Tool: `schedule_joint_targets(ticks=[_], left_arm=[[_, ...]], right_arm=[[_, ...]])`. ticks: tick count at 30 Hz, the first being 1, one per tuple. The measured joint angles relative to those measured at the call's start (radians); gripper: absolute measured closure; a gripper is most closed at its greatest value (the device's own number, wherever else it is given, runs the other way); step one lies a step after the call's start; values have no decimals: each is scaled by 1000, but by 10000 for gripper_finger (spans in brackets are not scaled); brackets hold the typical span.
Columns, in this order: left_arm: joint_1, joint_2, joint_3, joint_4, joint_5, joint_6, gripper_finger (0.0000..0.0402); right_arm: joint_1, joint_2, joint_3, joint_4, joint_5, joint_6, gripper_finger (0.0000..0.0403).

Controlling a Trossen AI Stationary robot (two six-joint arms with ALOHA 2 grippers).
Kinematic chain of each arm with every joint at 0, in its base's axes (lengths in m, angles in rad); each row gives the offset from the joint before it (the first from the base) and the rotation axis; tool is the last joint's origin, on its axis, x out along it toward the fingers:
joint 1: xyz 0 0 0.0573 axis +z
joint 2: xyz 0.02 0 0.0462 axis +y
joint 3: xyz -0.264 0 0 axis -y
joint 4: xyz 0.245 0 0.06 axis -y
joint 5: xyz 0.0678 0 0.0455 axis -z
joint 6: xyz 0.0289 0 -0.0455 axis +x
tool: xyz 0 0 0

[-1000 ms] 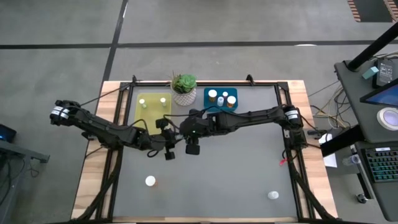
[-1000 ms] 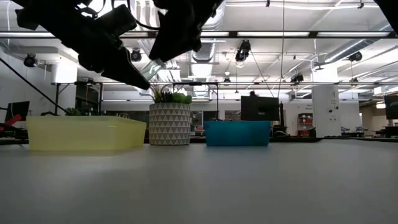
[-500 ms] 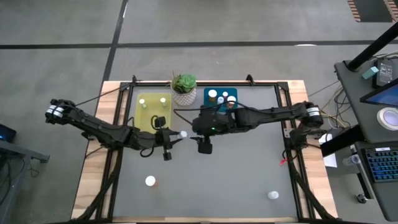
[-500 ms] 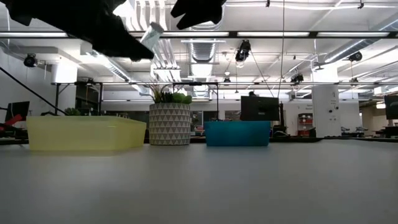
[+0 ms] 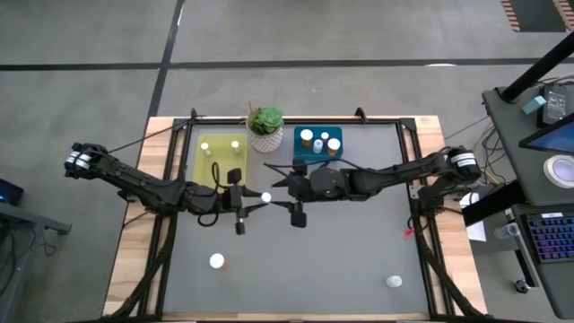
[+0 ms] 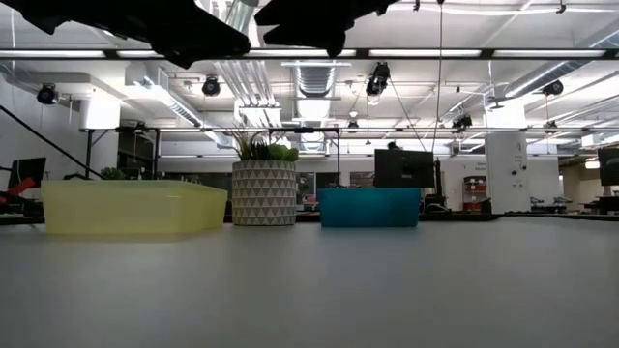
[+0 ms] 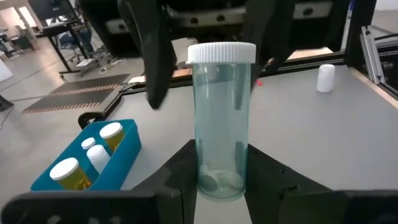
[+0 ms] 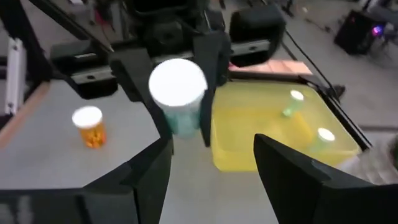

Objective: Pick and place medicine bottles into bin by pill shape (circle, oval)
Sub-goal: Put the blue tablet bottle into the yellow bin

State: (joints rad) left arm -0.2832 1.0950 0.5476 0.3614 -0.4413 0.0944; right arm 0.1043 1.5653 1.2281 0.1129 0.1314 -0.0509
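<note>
A clear medicine bottle (image 7: 221, 124) with a white cap (image 5: 265, 196) and small pills at its bottom hangs above the table's middle, with my left gripper (image 7: 217, 177) shut on it. My right gripper (image 8: 211, 155) stands open just to the bottle's right, facing it, with nothing between its fingers (image 7: 155, 68). An amber bottle (image 5: 216, 261) and a white one (image 5: 394, 282) stand on the mat near the front edge. The yellow bin (image 5: 222, 160) holds two small bottles, and the blue bin (image 5: 318, 144) holds four. My left gripper pinches the clear bottle's bottom end (image 7: 219, 186) between its two fingers. The fingers come nearly level from the table's left. The bottle is lifted clear of the table, and its capped end (image 8: 178, 81) points up.
A green plant in a patterned white pot (image 5: 265, 126) stands at the far edge between the two bins. Dark frame rails (image 5: 417, 224) run along the mat's sides. A desk with screens (image 5: 547, 152) stands to the right of the table.
My right gripper has come off the bottle and risen a little, tipping up toward level. My left gripper has kept hold of the bottle, risen a little and tipped up toward level, so the bottle's cap now faces up.
</note>
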Motion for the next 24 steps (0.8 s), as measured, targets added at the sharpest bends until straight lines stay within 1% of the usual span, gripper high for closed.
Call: schedule_joint_targets(ticks=[3,5,15,24], left_arm=[[0,1,0,16,1,0,317],[0,1,0,34,0,2,317],[2,2,0,71,-3,26,317],[3,20,0,73,-7,24,317]], right_arm=[[0,10,-44,117,-31,1,189],[1,21,-68,202,-34,-11,191],[2,78,-147,509,-38,-43,206],[5,151,-136,619,-36,-106,232]])
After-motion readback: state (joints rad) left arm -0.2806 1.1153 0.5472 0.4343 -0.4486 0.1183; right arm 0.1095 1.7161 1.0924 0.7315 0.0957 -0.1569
